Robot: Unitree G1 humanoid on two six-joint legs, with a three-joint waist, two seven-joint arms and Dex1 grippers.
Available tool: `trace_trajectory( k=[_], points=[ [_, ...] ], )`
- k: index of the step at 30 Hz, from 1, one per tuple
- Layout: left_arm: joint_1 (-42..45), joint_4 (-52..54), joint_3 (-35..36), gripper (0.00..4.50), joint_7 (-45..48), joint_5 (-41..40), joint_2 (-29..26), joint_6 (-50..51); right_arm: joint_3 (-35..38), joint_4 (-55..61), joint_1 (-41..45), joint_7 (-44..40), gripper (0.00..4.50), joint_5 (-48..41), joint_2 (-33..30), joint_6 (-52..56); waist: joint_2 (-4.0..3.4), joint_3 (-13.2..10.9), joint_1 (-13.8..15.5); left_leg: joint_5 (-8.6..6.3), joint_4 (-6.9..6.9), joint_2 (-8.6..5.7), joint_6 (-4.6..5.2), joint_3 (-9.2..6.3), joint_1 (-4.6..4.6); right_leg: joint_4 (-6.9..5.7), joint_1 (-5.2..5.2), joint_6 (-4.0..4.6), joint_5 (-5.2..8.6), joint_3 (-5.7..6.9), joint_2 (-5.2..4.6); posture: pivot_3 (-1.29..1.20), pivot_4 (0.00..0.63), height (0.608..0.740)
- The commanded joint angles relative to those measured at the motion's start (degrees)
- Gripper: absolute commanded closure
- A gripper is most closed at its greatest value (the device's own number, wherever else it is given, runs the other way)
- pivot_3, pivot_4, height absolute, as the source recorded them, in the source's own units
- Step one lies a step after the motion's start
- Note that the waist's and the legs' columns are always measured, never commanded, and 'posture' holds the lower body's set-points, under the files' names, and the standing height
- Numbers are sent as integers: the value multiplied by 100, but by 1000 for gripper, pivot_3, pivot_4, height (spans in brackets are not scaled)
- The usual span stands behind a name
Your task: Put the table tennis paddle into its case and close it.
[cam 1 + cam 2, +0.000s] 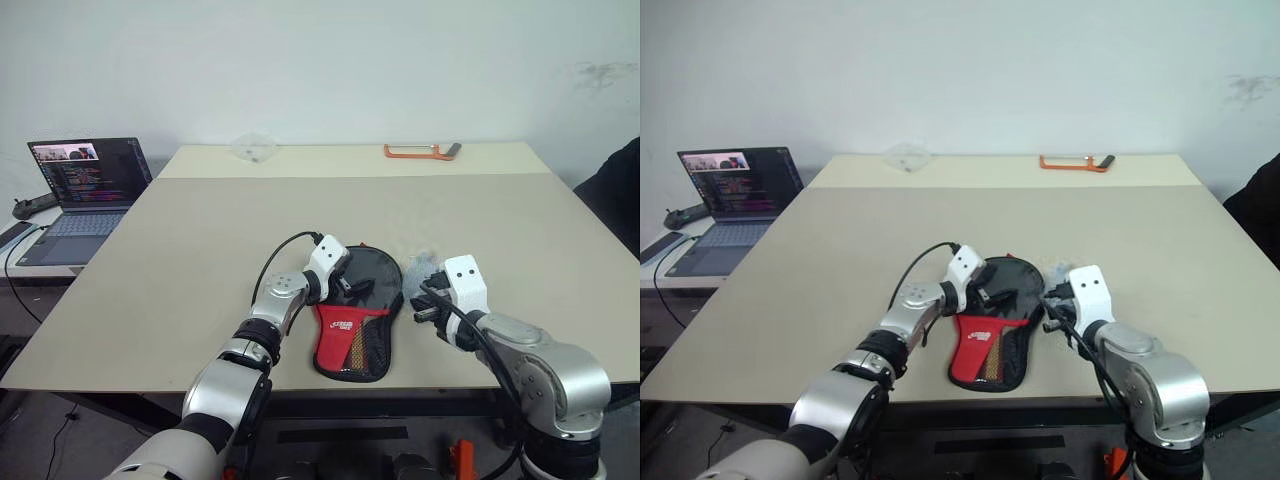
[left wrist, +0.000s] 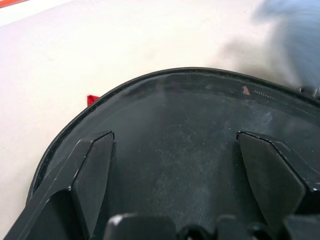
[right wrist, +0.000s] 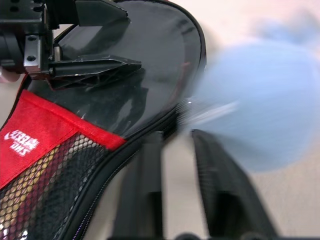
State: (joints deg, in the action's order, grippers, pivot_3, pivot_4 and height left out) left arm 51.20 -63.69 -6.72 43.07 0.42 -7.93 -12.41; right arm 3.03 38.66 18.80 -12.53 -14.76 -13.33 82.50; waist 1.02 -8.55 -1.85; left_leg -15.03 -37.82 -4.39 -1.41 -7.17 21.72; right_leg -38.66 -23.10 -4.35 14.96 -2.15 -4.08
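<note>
Case (image 1: 356, 318) lies on the table (image 1: 200, 260) near its front edge; laptop (image 1: 85, 190) off at ten o'clock, small pouch (image 1: 420, 268) just beside at two o'clock.

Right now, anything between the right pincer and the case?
Nothing visible. The right pincer sits just off the case's right edge, bare table between them. A small pale pouch lies just behind it, not in the path.

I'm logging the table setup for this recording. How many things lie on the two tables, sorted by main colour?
Black: 3, the case with its red mesh panel, the phone and the small device on the side table
Grey: 1, the laptop on the side table
Orange: 1, the tool at the far edge
Clear: 1, the wrapper at the far edge
Pale blue-grey: 1, the pouch beside the case
Total: 7
</note>
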Motion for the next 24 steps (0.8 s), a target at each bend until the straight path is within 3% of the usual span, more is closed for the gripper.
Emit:
trace_trajectory(
  k=[1,2,7,8,14,17,24],
  points=[
    [-297,-329,-112,199,-29,234,-1,130,-51,150,-46,-156,2147,-140,-129,-270,0,0,0,0,1,0,0,0,0,1,0,0,0,0,0,0,150,740],
    [-298,-327,-113,199,-32,235,-1,127,-44,176,-55,-217,1849,-200,-148,-309,0,0,-1,0,2,1,0,0,0,1,1,-1,0,0,0,0,150,740],
    [-305,-315,-106,199,-33,224,-2,107,434,338,235,-645,1849,-681,-186,-396,1,-1,-1,0,3,2,0,-1,0,8,3,-2,1,1,1,0,150,740],
    [-305,-308,-102,199,-24,218,-5,104,589,297,367,-791,1687,-782,-344,-434,1,-1,-1,0,3,2,0,-1,1,9,4,-2,1,1,1,0,150,740],
    [-290,-247,-51,199,126,135,-2,76,869,-306,779,-1065,32,-872,-1074,-790,-1,-2,-3,0,15,7,0,-12,-5,34,22,-3,1,18,3,0,150,740],
    [-260,-183,-17,199,303,82,9,46,909,-962,947,-870,32,-695,-1276,-1022,3,-5,-3,0,27,5,1,-13,-18,72,49,-8,-3,19,3,0,150,740],
    [-92,-52,83,199,679,-14,-19,57,1477,-2247,1251,-437,32,-794,-665,-1340,4,-7,13,-3,100,6,5,-12,-69,111,84,13,-13,15,0,0,150,740]
  ],
)
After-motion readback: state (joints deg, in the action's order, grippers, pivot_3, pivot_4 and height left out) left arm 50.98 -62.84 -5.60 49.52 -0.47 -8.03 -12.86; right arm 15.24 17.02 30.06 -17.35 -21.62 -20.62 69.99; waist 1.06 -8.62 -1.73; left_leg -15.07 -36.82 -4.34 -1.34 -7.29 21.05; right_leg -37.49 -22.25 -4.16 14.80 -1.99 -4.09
